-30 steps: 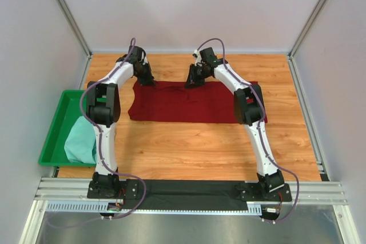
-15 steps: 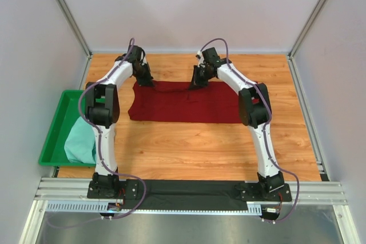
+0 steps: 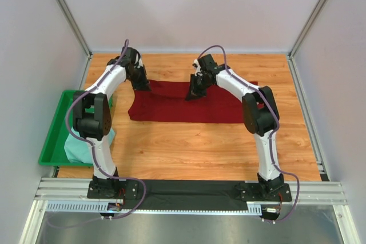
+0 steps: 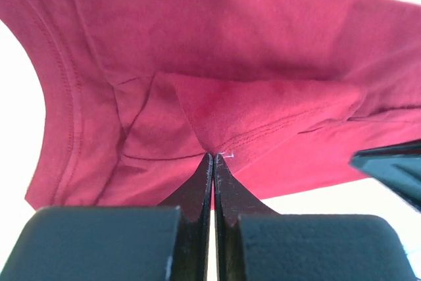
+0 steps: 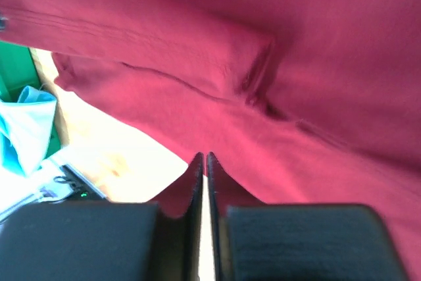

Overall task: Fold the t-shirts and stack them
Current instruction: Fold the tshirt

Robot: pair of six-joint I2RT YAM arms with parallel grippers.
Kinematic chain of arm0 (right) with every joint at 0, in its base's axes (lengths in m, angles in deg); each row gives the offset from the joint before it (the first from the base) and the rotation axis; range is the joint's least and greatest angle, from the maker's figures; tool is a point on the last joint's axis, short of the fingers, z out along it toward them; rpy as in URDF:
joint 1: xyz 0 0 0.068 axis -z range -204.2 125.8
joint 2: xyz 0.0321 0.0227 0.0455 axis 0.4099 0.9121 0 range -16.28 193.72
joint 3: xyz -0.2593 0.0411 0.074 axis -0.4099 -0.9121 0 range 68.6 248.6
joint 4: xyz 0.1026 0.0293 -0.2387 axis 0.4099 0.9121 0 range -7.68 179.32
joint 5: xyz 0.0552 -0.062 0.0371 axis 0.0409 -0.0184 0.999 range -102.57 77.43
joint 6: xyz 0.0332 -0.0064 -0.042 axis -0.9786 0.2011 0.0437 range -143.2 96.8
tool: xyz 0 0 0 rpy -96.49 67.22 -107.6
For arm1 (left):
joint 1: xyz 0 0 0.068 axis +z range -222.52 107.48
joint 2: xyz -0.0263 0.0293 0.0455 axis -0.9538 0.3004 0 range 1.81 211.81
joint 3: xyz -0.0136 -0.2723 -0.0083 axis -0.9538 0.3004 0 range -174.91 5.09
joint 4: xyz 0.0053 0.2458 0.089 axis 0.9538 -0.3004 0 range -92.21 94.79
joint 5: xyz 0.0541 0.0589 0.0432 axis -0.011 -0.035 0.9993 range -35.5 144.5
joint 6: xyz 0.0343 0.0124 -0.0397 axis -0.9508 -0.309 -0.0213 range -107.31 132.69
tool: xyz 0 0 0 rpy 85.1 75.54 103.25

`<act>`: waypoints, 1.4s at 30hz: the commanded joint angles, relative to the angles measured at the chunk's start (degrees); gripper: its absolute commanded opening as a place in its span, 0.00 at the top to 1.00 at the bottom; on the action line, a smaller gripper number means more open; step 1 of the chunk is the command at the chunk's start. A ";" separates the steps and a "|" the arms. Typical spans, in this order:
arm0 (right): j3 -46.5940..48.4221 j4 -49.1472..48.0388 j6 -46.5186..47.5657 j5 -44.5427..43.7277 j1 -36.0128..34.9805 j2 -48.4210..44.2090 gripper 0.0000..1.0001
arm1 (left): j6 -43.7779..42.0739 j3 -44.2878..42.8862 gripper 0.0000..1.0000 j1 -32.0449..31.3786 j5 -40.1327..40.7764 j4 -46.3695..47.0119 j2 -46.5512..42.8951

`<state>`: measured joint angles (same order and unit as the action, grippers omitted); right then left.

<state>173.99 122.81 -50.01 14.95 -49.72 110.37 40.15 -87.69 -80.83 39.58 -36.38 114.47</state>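
Observation:
The maroon t-shirt (image 3: 171, 107) lies spread across the far middle of the wooden table. My left gripper (image 3: 140, 83) is at its far left corner and is shut on a pinched fold of the maroon cloth (image 4: 217, 123), with the cloth bunching at the fingertips. My right gripper (image 3: 193, 93) is over the shirt's far edge near the middle and is nearly shut but holds nothing. The mint green t-shirt (image 3: 74, 146) lies crumpled in the green tray, partly hidden by my left arm. It also shows in the right wrist view (image 5: 23, 129).
The bright green plastic tray (image 3: 60, 115) sits at the table's left edge. Grey walls with metal posts enclose the table on three sides. Bare wood lies between the shirt and the arm bases.
My right gripper has moved toward the near side. My left arm's elbow has swung left over the tray, and its gripper has shifted slightly left.

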 commanded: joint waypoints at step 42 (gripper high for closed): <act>0.96 -13.42 -17.49 1.91 2.93 7.29 0.68 | -2.77 -4.35 1.00 0.32 -3.63 0.56 5.37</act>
<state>172.30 109.67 -68.07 16.88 -46.98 116.81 38.19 -89.39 -80.77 37.22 -35.85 119.36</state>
